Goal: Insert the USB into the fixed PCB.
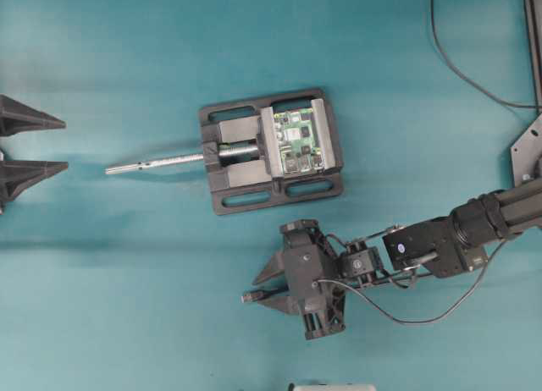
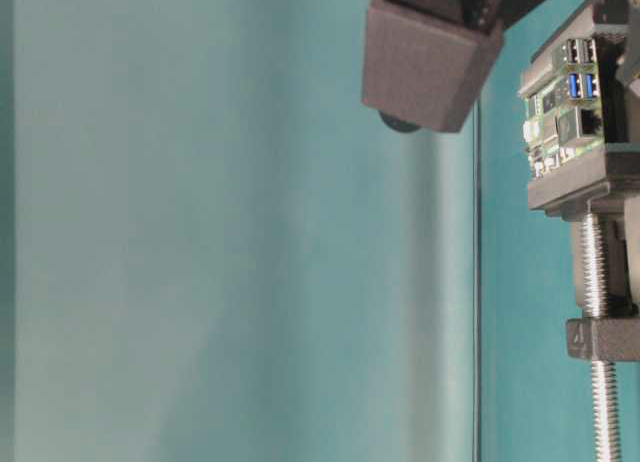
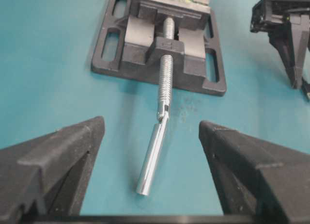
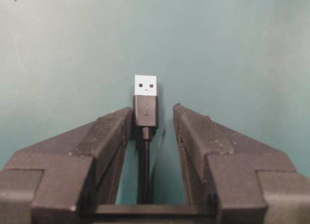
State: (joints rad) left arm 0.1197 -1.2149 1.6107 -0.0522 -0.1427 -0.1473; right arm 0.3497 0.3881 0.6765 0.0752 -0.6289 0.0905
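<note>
Right wrist view: small dark rectangular USB plug with silver tip (image 4: 146,103) lying flat on teal table (image 4: 232,49), thin black cable running back between black fingers of right gripper (image 4: 152,118). Fingers straddling plug body, left one touching or nearly so, gap on other side; not yet clamped, likely mid-squeeze to take plug by its sides with tip left free for insertion. Overhead: same gripper below and apart from green rectangular circuit board (image 1: 298,140), clamped in black vise with silver screw rod (image 1: 246,154) so as to resist push. Left gripper (image 1: 66,142) at far left edge, spread wide, empty, facing rod.
</note>
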